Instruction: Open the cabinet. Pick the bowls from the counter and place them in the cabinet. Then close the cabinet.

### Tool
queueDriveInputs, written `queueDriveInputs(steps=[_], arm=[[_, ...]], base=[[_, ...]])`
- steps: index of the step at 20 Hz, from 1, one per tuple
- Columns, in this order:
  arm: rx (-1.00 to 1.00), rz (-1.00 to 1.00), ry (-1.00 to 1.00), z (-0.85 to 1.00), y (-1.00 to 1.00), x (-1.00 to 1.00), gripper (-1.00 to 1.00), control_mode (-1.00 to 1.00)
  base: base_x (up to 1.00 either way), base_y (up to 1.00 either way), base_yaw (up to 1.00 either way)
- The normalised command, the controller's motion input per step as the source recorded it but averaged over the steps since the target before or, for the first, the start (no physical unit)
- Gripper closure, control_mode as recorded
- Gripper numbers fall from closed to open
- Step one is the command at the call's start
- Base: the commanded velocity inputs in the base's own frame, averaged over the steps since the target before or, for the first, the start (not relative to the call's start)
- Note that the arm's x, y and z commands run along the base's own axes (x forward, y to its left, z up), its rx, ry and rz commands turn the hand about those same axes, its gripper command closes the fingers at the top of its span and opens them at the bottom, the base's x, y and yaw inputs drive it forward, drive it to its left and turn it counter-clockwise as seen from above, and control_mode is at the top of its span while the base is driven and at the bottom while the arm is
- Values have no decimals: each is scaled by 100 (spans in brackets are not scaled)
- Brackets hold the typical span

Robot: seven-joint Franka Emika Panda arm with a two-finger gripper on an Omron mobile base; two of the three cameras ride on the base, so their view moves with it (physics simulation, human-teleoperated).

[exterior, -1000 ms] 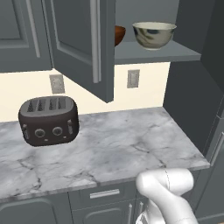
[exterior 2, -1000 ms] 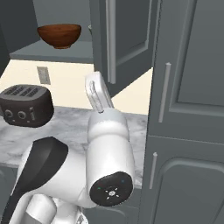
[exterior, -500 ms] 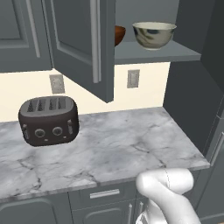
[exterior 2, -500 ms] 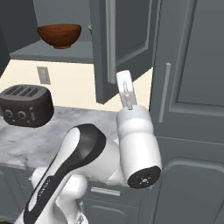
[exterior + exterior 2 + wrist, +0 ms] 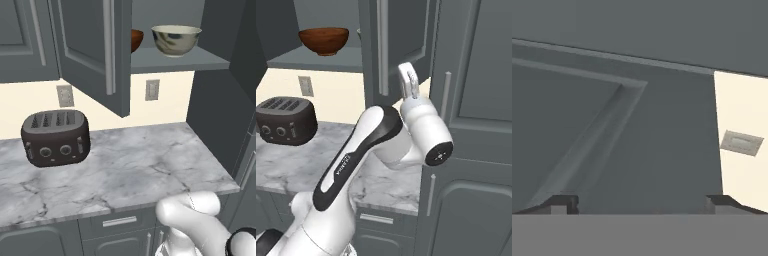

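Gripper (image 5: 640, 202): jaws spread wide, empty, facing the open cabinet door (image 5: 612, 140). Both bowls, wooden (image 5: 323, 40) and cream (image 5: 176, 39), are shelved. Closing step: press flat against the panel, push evenly.

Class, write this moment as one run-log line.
bowls: wooden bowl and cream bowl on shelf | cabinet door: open | hand: open, empty
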Motion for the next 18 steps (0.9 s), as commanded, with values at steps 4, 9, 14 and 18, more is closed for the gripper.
queueDriveInputs(steps=[4,9,14,18], arm=[[0,18,10,12,35,94,-100,-100],[0,26,4,19,80,99,-100,-100],[-5,18,-5,12,97,99,-100,-100],[-26,-11,-16,0,81,85,-100,-100]], base=[[0,0,0],[0,0,0],[0,0,0],[0,0,0]])
